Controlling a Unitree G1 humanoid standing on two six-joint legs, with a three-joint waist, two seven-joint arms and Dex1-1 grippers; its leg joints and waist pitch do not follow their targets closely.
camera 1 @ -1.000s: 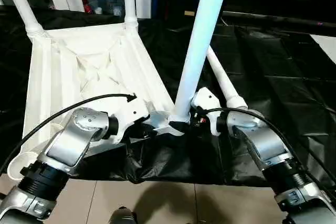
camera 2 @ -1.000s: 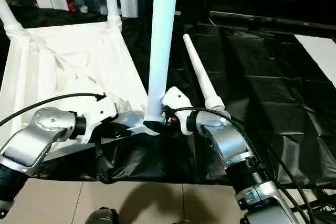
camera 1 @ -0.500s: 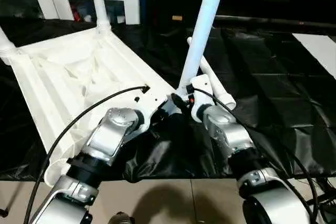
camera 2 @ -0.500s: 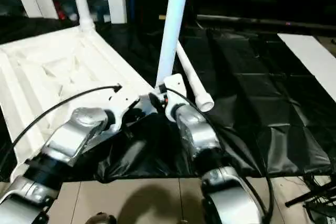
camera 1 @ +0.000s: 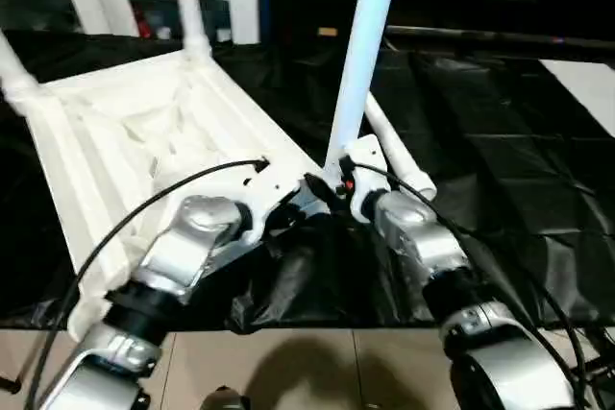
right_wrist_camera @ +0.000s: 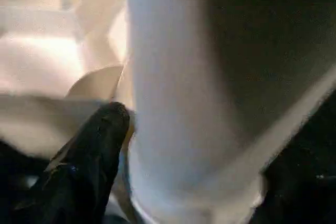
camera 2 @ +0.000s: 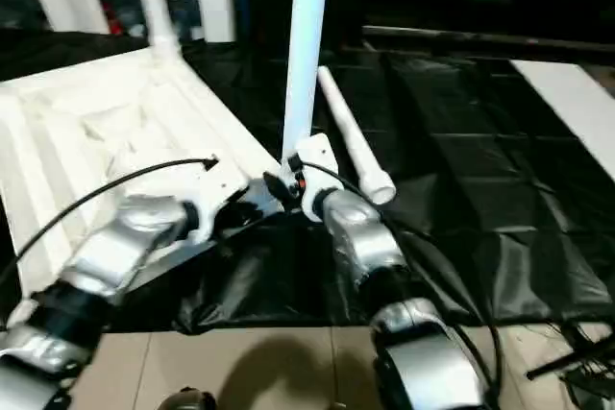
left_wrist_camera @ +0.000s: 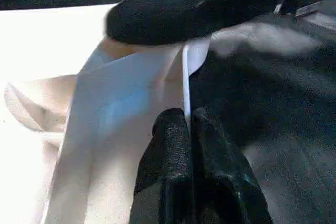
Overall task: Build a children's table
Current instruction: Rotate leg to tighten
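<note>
Leg (camera 1: 362, 55) base behind R pincer (camera 1: 332, 182)

- We see a dim room with bright light falling on the white table top (camera 1: 125, 141).
- Both head views are softly motion-blurred.
- The wrist views are close, hazy and out of focus.

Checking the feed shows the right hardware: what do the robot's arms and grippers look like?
Both forearms are silver metal with ribbed black collars near the bottom edge. Each wrist carries a white housing, with a black cable looping to it. The left gripper has two black, textured fingers; the right gripper is black too, with a small red spot beside it.
</note>
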